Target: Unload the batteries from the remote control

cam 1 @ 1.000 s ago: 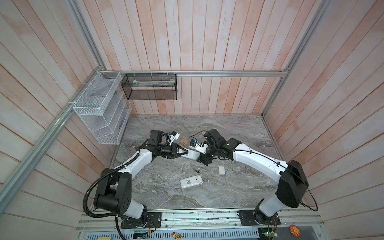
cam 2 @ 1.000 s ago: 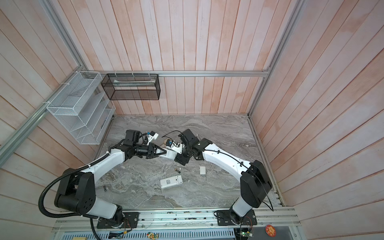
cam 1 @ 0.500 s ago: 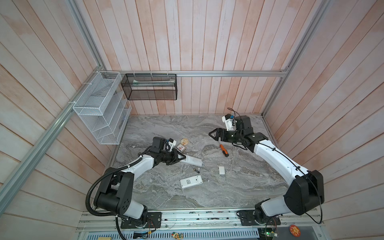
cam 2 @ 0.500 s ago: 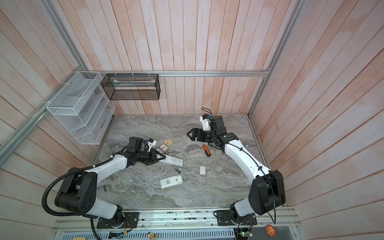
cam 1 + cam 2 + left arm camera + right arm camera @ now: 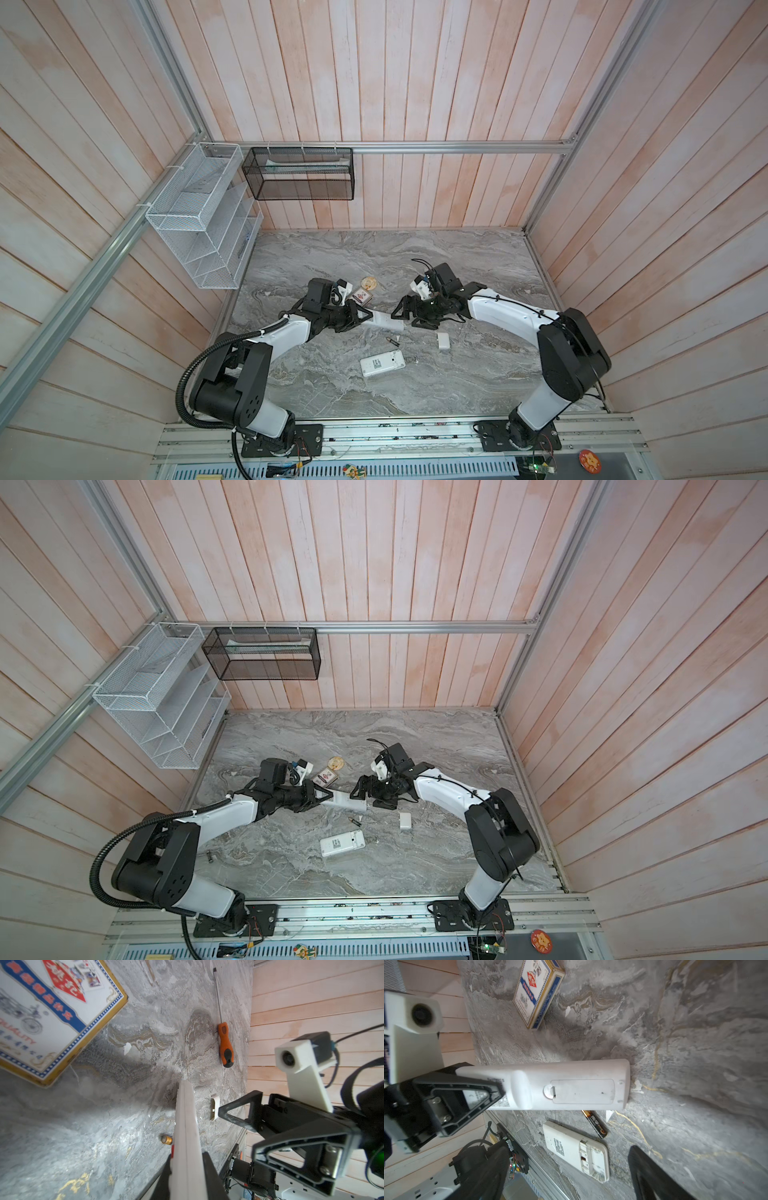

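Top views, near edge first. Small remote [image 5: 382,363] lies back-up on the worktop [image 5: 457,257]. Right wrist view shows its bay [image 5: 591,1162] open, and it looks empty. One battery [image 5: 394,341] lies loose just beyond it, near the long remote's tip. A loose cover [image 5: 443,341] sits to the battery's right. A tiny dark cylinder [image 5: 210,857] by the left arm may be another battery, but it is too small to tell.

Mid worktop: left fingers [image 5: 452,1081] pinch the remote [image 5: 571,1086] at one end, and its other end appears to rest on the worktop. Its back faces the right wrist camera with the cover [image 5: 583,1091] shut, so any batteries inside are hidden. Right fingers [image 5: 233,1118] are spread wide and empty, just beside the free end, not touching.

Step in hand, as I judge it: get this cover off. To do it well, the left should pinch firmly with the tip braced on the worktop. The right should set one fingertip in the round notch [image 5: 549,1091] and push along the remote's length, not into it.

Beyond: box [image 5: 52,1012], screwdriver [image 5: 226,1047], round token [image 5: 368,282]. Left wall: white rack [image 5: 199,224]. Far wall: black basket [image 5: 299,174].

Writing: box reads "QUALITY"; the rest is Chinese characters, left unread. Labels on both remotes and the battery's gold print are too fine.
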{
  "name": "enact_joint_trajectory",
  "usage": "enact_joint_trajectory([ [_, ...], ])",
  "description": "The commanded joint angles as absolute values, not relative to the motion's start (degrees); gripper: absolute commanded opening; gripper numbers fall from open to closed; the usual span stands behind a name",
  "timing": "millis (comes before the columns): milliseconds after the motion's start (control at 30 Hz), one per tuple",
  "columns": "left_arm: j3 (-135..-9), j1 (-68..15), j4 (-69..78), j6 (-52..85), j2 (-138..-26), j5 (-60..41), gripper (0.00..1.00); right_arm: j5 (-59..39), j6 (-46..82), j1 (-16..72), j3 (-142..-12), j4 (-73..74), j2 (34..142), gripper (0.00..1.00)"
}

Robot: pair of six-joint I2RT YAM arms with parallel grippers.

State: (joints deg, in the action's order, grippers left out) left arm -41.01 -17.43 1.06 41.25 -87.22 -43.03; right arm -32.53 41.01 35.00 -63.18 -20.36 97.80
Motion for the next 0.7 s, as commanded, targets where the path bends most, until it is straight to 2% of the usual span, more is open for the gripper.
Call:
enact_joint_trajectory([
  [0,-40.06,-17.63,3.52,40.49,-87.22,-42.47,0.16,-33.80,41.00,35.31,-65.73,-20.27,100.42,0.85],
  [133,-39.64,-17.66,3.17,39.43,-86.77,-42.89,0.15,-32.22,40.09,35.30,-66.71,-20.68,102.01,0.79],
  [300,-38.68,-17.66,3.54,38.76,-86.24,-42.87,0.11,-32.42,39.99,35.35,-66.27,-19.42,103.30,0.78],
  [667,-38.45,-18.20,3.78,39.55,-85.58,-42.62,0.08,-31.20,38.93,35.36,-65.92,-19.07,104.75,0.87],
])
